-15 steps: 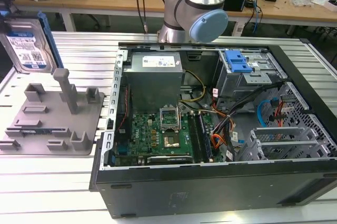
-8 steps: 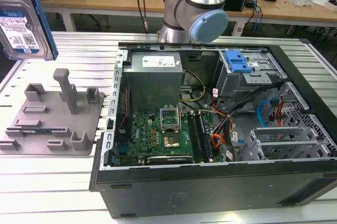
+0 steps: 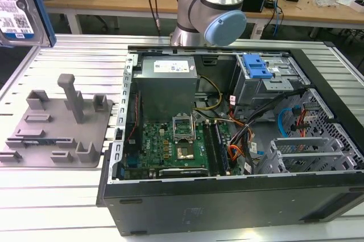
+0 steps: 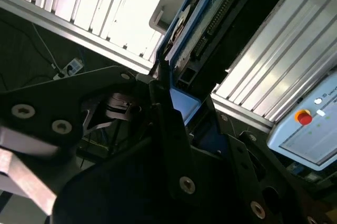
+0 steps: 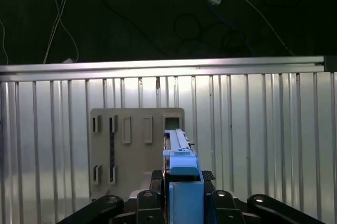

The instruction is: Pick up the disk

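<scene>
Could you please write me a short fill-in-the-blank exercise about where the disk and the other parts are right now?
1. The end effector is shut on the ____.
2. In the exterior view, the disk is held ____ the table.
3. The grey fixture tray lies to the exterior view's ____ of the computer case.

Missing words: disk; above; left

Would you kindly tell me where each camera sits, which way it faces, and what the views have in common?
Exterior view: off the arm, looking down across the slatted table at the open computer case and the grey fixture tray; the arm's joint shows, and the disk at the exterior view's left.
First wrist view: on the arm, above the tray, looking down past the gripper shut on the disk.
Second wrist view: beside the gripper, close along the disk.
Shared: all three show the disk.
</scene>
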{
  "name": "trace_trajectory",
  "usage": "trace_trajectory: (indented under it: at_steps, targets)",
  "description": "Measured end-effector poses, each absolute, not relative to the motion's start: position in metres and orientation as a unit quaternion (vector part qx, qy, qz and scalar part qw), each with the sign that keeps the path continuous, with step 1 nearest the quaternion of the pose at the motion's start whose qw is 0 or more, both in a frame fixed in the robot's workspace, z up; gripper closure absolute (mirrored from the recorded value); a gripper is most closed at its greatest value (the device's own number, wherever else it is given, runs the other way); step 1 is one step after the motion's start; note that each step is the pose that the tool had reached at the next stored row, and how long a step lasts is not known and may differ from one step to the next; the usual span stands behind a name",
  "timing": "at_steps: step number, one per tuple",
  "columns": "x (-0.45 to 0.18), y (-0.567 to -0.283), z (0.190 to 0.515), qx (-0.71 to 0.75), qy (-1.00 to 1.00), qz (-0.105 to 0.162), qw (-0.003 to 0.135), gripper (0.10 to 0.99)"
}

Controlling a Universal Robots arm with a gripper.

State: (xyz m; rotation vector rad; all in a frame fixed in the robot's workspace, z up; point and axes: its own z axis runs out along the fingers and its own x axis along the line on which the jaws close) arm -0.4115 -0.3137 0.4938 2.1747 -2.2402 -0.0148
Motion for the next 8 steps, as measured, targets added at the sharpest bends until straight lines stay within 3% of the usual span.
trace_trajectory:
  at_steps: [8]
  targets:
    - [-0.4115,-0.3138,0.4947,0.696,-0.718,-0.005,0.009,0.718]
